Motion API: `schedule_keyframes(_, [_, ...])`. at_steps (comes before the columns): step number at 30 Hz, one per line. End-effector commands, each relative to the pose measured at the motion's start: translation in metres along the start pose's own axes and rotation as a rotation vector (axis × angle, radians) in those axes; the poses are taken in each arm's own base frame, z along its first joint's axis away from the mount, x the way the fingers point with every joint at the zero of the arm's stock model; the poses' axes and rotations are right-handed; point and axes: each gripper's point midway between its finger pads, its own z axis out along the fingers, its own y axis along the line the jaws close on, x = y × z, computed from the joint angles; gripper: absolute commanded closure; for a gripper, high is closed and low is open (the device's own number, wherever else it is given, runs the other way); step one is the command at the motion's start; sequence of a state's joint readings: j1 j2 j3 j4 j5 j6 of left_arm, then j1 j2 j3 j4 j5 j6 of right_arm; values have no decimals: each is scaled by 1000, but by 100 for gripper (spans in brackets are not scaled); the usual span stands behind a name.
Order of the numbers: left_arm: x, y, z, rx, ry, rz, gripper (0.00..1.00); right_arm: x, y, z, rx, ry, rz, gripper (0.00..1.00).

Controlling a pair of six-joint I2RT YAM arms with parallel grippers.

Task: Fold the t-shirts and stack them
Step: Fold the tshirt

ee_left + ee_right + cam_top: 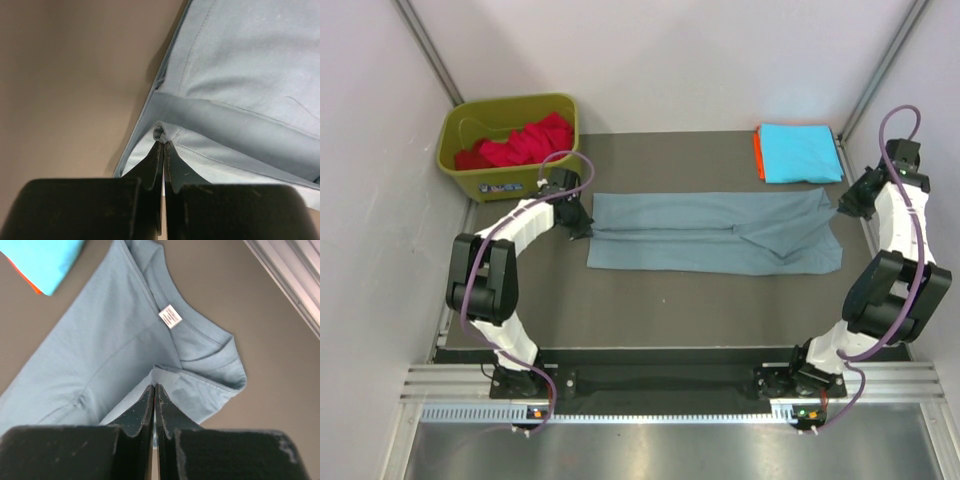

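Grey-blue t-shirt (pixel 710 232) | soft matte fabric | folded long rectangle, creased

Grey-blue tee (pixel 710 232) — long folded strip

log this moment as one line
left pincer: shut on grey-blue t-shirt left end | right pincer: shut on its neck end | cyan t-shirt: folded, far right | red t-shirts: in bin

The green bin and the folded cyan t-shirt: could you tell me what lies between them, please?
Only bare dark tabletop, seen in the top external view; the grey-blue t-shirt lies nearer the arms.
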State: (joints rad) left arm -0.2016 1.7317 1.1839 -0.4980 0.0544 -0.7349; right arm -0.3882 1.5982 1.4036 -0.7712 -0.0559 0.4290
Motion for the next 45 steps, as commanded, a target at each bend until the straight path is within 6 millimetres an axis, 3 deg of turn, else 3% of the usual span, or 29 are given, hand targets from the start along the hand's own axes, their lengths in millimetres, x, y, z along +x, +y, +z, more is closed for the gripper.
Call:
schedule_keyframes(1, [-24, -9, 0, 18, -69, -18, 100, -34, 21, -13, -65, -107, -26, 100])
schedule_keyframes(3, [-25, -11, -3, 23, -69, -19, 100, -36, 24, -15, -79, -109, -29, 100])
schedule_keyframes(7, [-20, -16, -12, 49, -45, -22, 100, -26, 12, -27, -16, -88, 9, 100])
schedule_keyframes(11, [-6, -14, -24, 82, -22, -33, 100, -2, -21, -46, 125, -92, 29, 100])
schedule_keyframes(12, [-3, -13, -27, 88, -19, -33, 100, 12, -31, -44, 154, -69, 27, 100])
schedule_keyframes(15, [12, -5, -35, 102, -2, -32, 100, 32, -50, -70, 199, -121, 57, 100])
schedule_keyframes(18, [22, 1, -42, 117, -3, -18, 100, 49, -61, -82, 209, -156, 90, 100])
schedule_keyframes(21, [28, 8, -54, 125, -23, -7, 100, 60, -70, -111, 207, -225, 118, 100])
schedule_keyframes(27, [46, 21, -75, 154, -57, -33, 100, 78, -98, -136, 284, -307, 128, 100])
schedule_keyframes(34, [79, 60, -90, 111, -81, -95, 100, 118, -137, -149, 400, -348, 207, 100])
schedule_keyframes(39, [101, 80, -90, 81, -64, -133, 100, 145, -143, -152, 412, -282, 237, 100])
schedule_keyframes(45, [115, 85, -84, 86, -28, -172, 100, 179, -153, -154, 476, -143, 257, 100])
